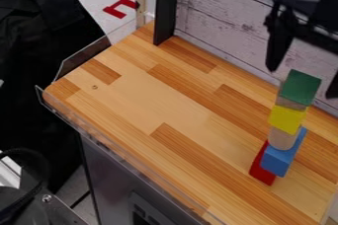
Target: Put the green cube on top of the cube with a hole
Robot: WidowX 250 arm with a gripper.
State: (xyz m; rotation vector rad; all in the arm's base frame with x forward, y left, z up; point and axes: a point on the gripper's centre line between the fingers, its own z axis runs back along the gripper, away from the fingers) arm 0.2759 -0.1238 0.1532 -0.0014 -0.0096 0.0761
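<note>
My gripper [302, 80] is at the upper right, open, with one finger left of the top of a block stack and the other at the right edge of the view. Between them in view, but touching neither, the green cube [301, 87] tops the stack. Directly beneath it is a tan block [290, 103], mostly covered, then a yellow block [287, 119]. Which block is the cube with a hole I cannot tell, as no hole is visible.
Lower in the stack are a tan rounded block [282, 139], a blue block [284, 154] and a red block [263, 167]. They stand on the wooden counter [165, 105]. A whitewashed plank wall [228, 26] runs behind, with a black post [165, 9].
</note>
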